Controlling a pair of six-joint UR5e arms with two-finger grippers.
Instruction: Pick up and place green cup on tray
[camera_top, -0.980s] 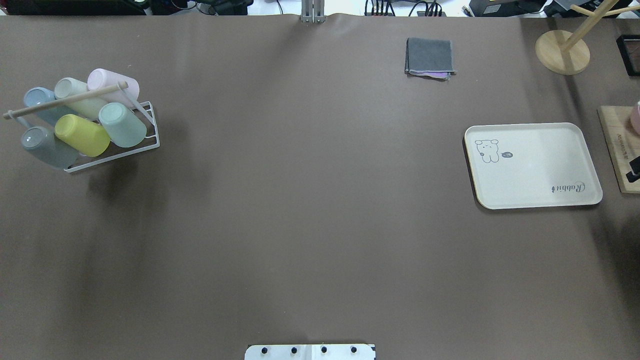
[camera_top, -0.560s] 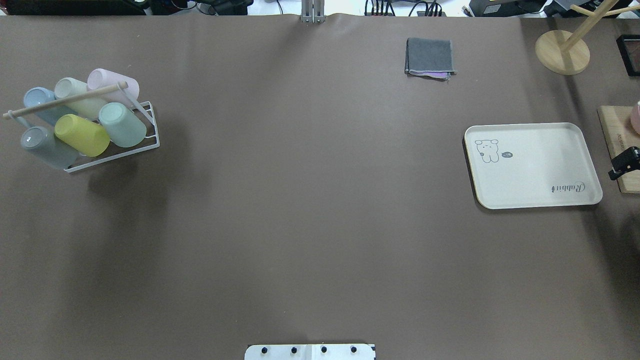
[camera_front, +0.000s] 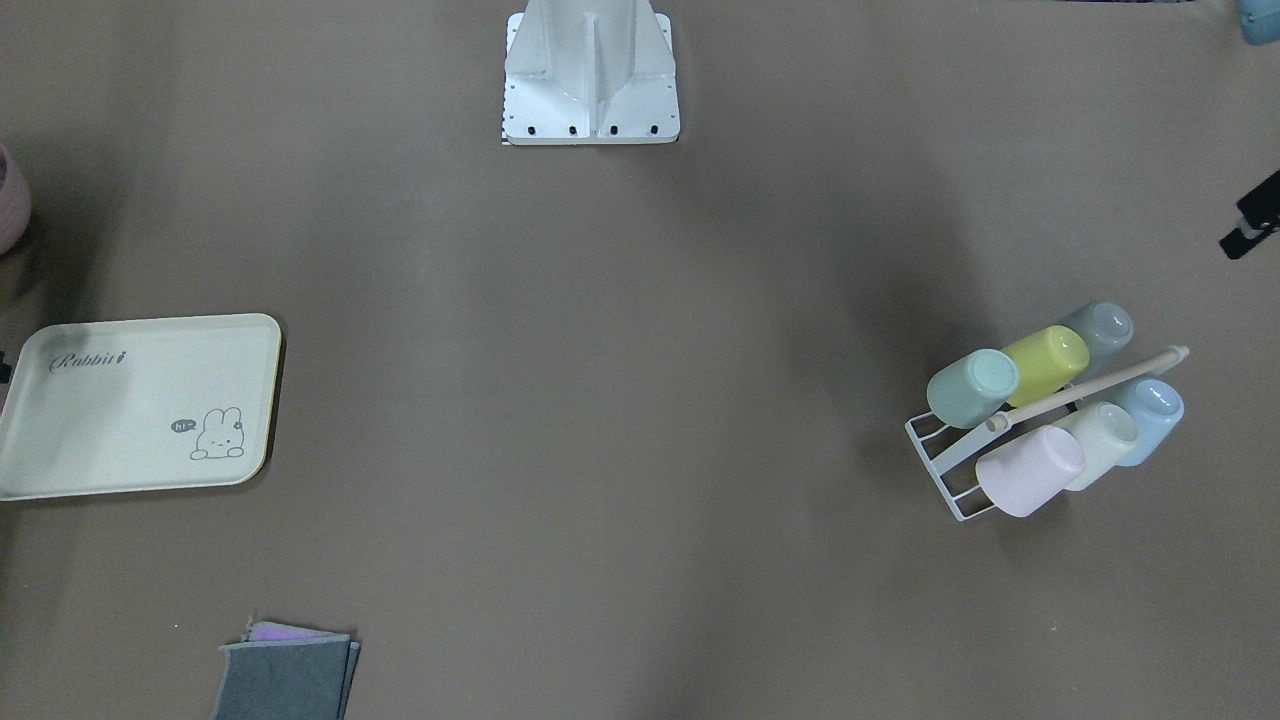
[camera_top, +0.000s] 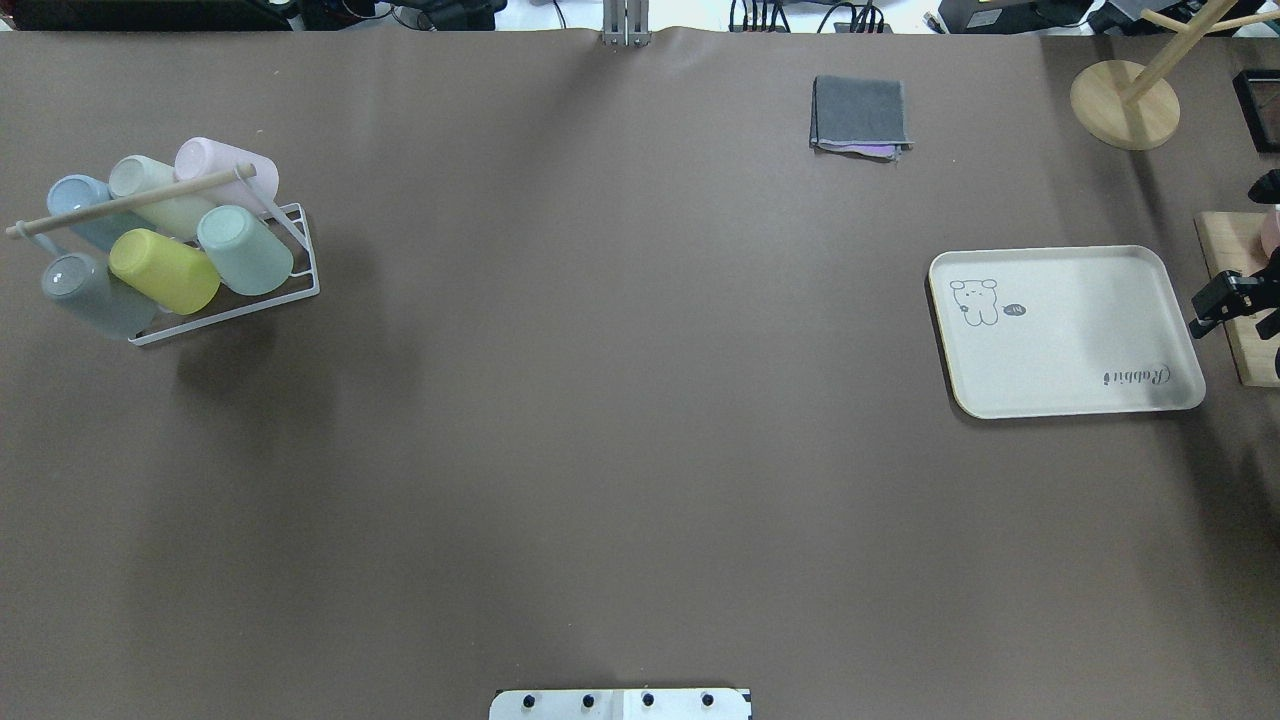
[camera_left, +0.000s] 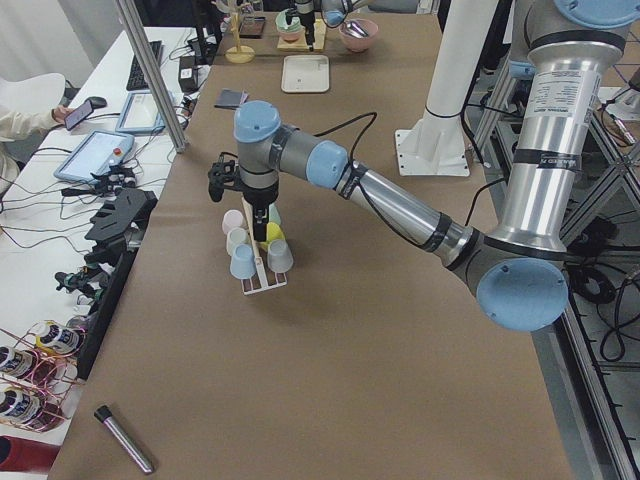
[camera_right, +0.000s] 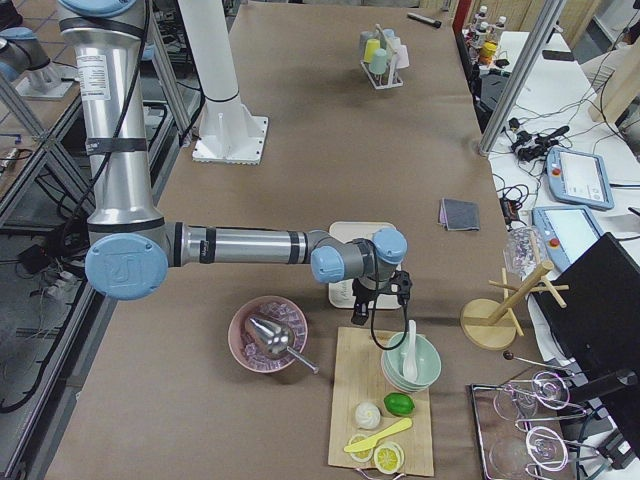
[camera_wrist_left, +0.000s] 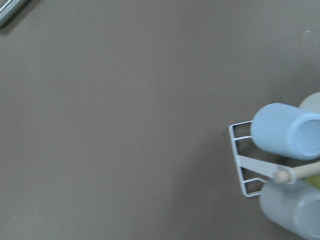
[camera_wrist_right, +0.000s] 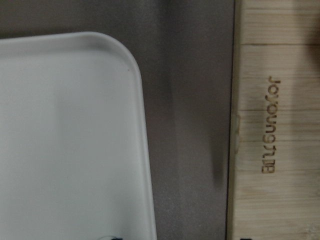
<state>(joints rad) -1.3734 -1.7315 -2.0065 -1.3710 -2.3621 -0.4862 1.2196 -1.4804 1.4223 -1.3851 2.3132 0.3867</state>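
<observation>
Overhead exterior: green cup (camera_top: 245, 250) racked at left, tray (camera_top: 1065, 345) at right, wide table (camera_top: 640, 420) between. My left gripper (camera_left: 262, 235) hangs near the rack (camera_top: 302, 288), right gripper (camera_top: 1222, 300) beside the tray's right rim. I cannot tell how the left's jaws stand; the right's stand mostly open.

Opposite-facing overhead and front views share the cream rectangular plastic tray (camera_top: 1080, 310); the right wrist view looks closely down on its corner.

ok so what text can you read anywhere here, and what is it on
"Rabbit": script on the cream tray.
"Joyoung", further letters unclear: engraved on the wooden board.
Speech bubble beside the tray's bunny drawing: too small to read.
</observation>
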